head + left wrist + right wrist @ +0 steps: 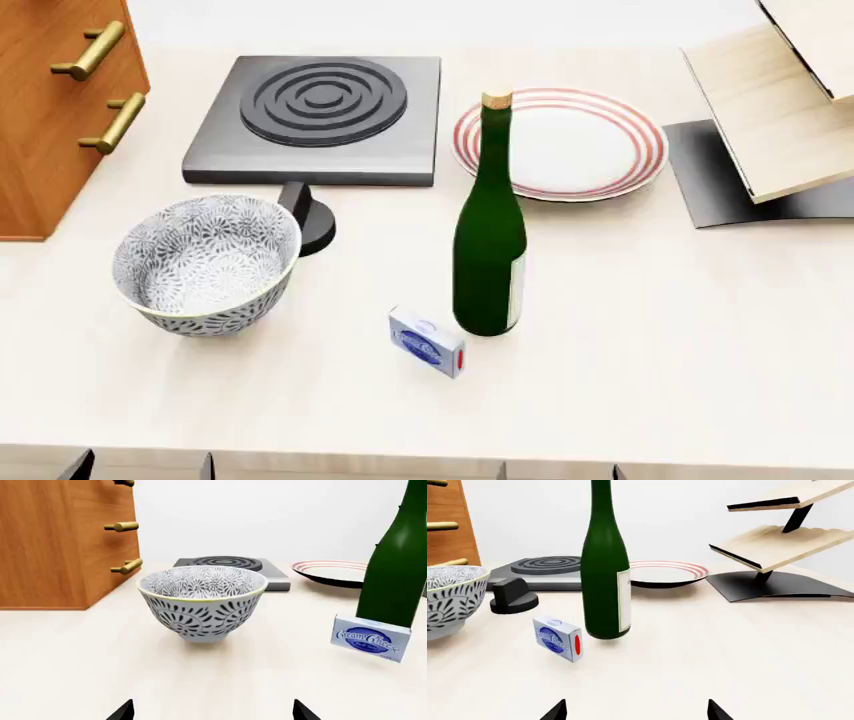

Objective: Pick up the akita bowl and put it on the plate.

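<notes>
The akita bowl (207, 262), white with a dense dark floral pattern, stands upright on the pale counter at front left. It fills the middle of the left wrist view (202, 605). The plate (561, 143), white with red rings, lies at the back, right of centre, with nothing on it. My left gripper (213, 711) is open and short of the bowl, with only bare counter between its tips. The right gripper (635, 711) is also open and holds nothing. It faces the green bottle, with the plate (667, 572) behind that. Only the fingertips of both grippers show at the head view's near edge.
A tall green bottle (491, 235) stands between bowl and plate, with a cream cheese box (427, 342) at its foot. A grey burner (320, 115) and its black knob (310, 220) sit behind the bowl. Wooden drawers (60, 100) stand far left, a wooden rack (787, 100) far right.
</notes>
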Robot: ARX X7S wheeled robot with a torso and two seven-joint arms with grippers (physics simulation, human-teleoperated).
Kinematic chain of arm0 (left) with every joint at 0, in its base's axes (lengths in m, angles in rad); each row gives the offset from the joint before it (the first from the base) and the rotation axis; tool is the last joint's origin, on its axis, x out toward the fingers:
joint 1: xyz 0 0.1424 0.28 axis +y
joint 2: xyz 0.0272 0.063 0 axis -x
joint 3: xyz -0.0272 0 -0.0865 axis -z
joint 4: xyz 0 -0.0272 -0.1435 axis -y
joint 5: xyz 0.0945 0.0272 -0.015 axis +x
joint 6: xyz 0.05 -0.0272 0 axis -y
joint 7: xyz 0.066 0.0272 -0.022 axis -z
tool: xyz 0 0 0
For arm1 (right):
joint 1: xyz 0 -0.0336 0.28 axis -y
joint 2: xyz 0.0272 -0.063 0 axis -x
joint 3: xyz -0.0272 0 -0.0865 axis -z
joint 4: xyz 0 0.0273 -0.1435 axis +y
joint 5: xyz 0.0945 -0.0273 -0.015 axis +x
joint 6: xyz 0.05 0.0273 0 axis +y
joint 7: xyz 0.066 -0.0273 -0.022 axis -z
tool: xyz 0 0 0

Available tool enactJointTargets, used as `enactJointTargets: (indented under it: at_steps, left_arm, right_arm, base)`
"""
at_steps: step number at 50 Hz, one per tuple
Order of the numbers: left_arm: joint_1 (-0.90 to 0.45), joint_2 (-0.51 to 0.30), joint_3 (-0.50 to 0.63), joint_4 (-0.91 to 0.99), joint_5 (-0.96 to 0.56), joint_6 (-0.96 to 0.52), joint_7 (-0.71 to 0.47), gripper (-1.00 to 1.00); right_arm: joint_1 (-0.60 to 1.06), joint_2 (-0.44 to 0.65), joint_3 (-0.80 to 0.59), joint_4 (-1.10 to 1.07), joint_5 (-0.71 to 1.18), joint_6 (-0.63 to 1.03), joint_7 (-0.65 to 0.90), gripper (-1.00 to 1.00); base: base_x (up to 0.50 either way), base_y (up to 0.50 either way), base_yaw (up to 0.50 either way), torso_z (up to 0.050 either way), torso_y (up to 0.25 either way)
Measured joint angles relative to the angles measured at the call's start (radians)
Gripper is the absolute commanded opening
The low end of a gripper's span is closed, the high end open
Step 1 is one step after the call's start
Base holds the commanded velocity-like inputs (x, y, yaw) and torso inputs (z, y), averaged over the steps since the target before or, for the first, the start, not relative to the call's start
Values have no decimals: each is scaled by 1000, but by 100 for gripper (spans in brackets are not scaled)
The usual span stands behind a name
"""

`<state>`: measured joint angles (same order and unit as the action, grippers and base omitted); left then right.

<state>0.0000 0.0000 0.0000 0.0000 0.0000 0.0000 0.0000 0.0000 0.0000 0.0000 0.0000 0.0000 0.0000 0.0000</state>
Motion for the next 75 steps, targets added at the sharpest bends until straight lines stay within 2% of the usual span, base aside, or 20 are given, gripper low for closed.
enactJointTargets:
  at_steps: [27, 53, 75]
  left_arm:
    - [20, -56, 51, 71, -46, -11, -61, 100]
    - [114, -126, 45, 487, -52, -96, -138, 100]
    - [150, -159, -7, 615, -89, -65, -189, 100]
  right_arm:
    - [-10, 54, -62, -37, 54, 11, 50, 100]
    - [-73, 115, -74, -376, 91, 110, 109, 100]
    - [-117, 152, -36, -537, 135, 125, 155, 100]
  base:
    - [0, 0, 0, 0, 0]
    - [0, 0, 0, 0, 0]
    - [0, 0, 0, 0, 0]
